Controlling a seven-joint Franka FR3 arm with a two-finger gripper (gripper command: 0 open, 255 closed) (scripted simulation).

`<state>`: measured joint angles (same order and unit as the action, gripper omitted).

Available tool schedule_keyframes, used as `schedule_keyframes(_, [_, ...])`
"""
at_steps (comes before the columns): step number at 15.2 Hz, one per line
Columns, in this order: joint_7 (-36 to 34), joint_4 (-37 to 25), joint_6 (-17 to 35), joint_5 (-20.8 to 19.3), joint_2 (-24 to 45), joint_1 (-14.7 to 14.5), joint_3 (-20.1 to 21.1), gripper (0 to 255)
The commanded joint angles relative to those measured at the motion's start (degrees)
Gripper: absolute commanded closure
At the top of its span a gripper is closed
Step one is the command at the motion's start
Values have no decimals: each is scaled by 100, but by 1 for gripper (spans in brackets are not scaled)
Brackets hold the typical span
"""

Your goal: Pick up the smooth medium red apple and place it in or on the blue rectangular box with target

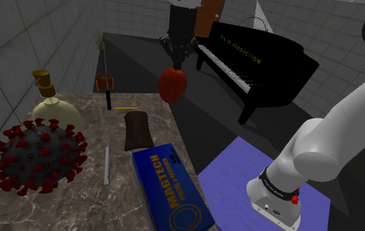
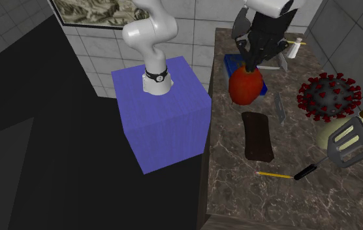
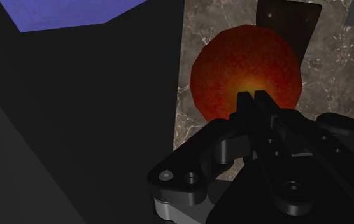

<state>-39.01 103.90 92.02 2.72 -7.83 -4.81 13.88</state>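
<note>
**Shoulder view.** Gripper (image 1: 176,60) is closed on the top of the apple (image 1: 172,84). Apple hangs clear of the table (image 1: 76,210), beyond the box's (image 1: 172,189) far end. Box lies flat near the table's front edge, w/ a yellow ring mark on its lid. Btw. apple and box, a dark brown slab (image 1: 138,130) lies just past the box's far end. A grey strip (image 1: 106,164) lies left of the box. A virus model (image 1: 37,156) sits further left, w/ a flask (image 1: 53,105) behind it. A pot (image 1: 104,81) stands well apart from the box, at the far corner. Stand (image 1: 240,174) is right of the box. A piano (image 1: 257,62) stands on the floor beyond.

**Second ext. view.** Apple overlaps the box in frame and hides part of it. Cannot tell if it hangs directly above. Slab, strip and virus model lie on the table on the camera's side of the box. A spatula (image 2: 350,145) and a pencil (image 2: 284,174) lie well apart from the box, at lower right. Stand is left of the box.

**Wrist view.** Fingertips (image 3: 242,100) pinch together at the apple's top centre. Below the apple is the table's edge, w/ the slab just beside it.
</note>
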Motion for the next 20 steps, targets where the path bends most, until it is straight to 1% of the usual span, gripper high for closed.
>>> schedule_keyframes(1, [-183,81,-92,73,-184,-89,101,255])
schedule_keyframes(5, [-594,239,-268,248,-552,-287,336,255])
schedule_keyframes(10, [-1152,284,-510,476,-898,-532,666,255])
schedule_keyframes(15, [-1766,165,-760,699,-1105,-770,1034,255])
schedule_keyframes(20, [-2443,-116,-999,893,-1157,-988,1453,255])
